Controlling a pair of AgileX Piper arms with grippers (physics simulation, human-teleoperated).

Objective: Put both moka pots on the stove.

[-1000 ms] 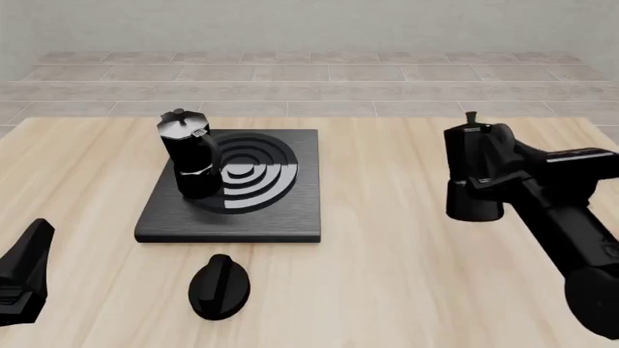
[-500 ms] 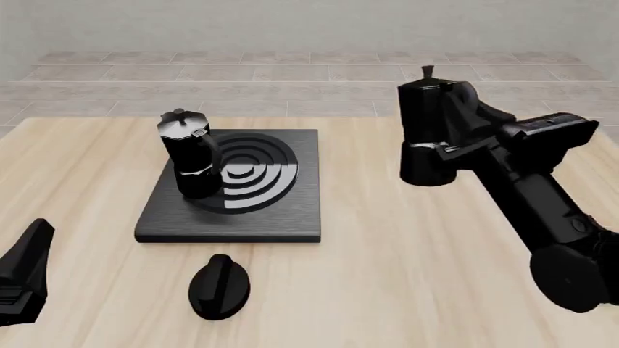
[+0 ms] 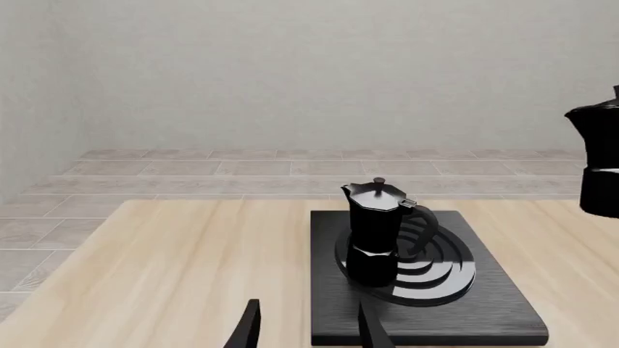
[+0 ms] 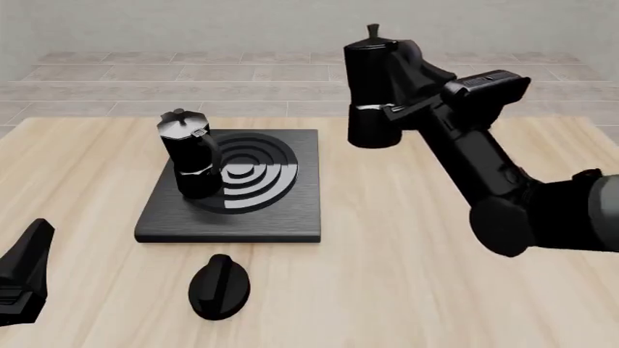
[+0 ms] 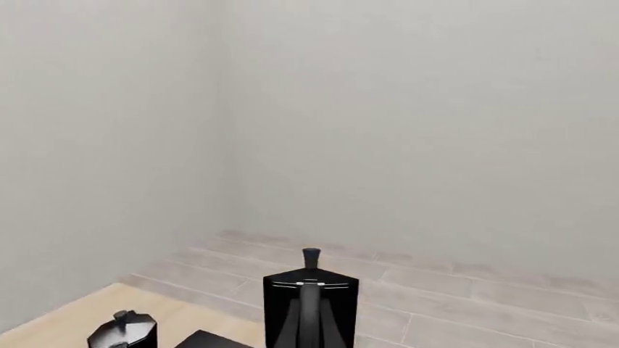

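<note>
So this one's about half done, I'd say. One moka pot (image 4: 190, 154) is standing upright on the stove (image 4: 232, 217), on the left part of the burner rings (image 4: 256, 172), so that half looks sorted.

The second moka pot (image 4: 375, 93) is up in the air, off the worktop (image 4: 387, 275) and to the right of the stove, a bit past its far right corner. The right hand (image 4: 411, 90) is clamped on it from the handle side and the pot looks upright.

The left hand (image 3: 304, 330) is parked low at the near left corner of the worktop, holding nothing, its fingers apart. There's also a low round knob (image 4: 219, 286) sitting in front of the stove, not part of the job.

What's left, as I see it: carry the second pot left over the slab, set it on the free right side of the rings, and let go without bumping the first pot.
</note>
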